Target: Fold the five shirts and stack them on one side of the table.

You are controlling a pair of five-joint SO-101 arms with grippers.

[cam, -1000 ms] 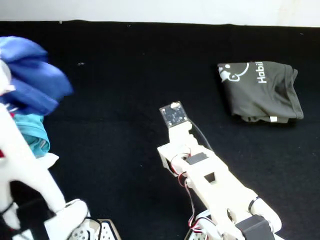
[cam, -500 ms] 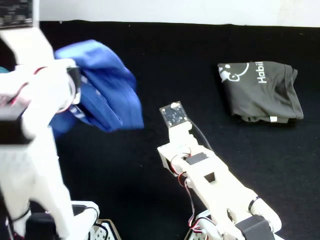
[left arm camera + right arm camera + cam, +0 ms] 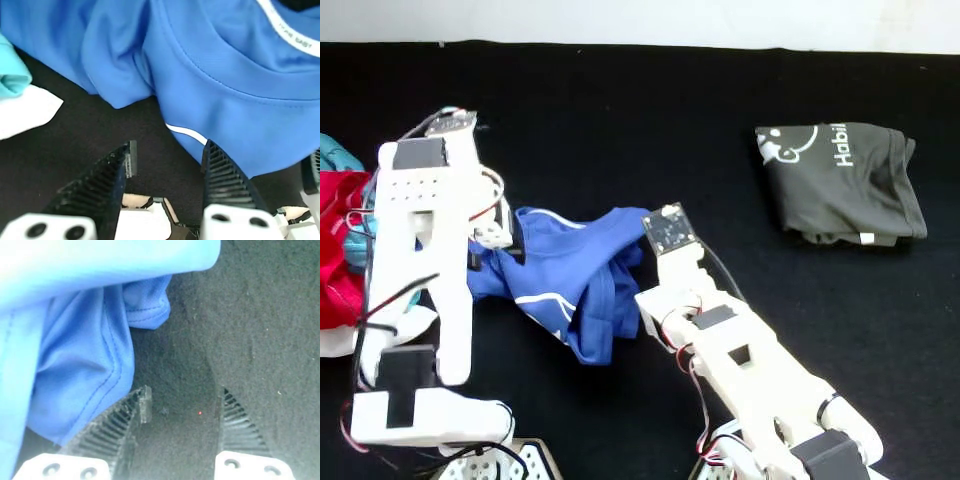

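A crumpled blue shirt (image 3: 570,280) lies on the black table between the two arms. My left gripper (image 3: 167,155) stands open just beside the blue shirt (image 3: 225,75), with bare black cloth between its fingers. The left arm (image 3: 420,230) stands over the shirt's left end. My right gripper (image 3: 182,405) is open too, low over the table, with a fold of the blue shirt (image 3: 75,365) against one finger. A folded black shirt (image 3: 840,180) lies at the far right. Red (image 3: 335,240), teal (image 3: 335,155) and white (image 3: 340,340) shirts are heaped at the left edge.
The right arm (image 3: 740,350) stretches from the front edge toward the middle. Bare black table (image 3: 650,120) runs along the back and between the blue and black shirts. The teal shirt (image 3: 12,70) and white shirt (image 3: 25,112) lie close to the left gripper.
The left arm swung the blue shirt from the left pile to the middle, lowered it and let go. The right arm and the black shirt have not moved.
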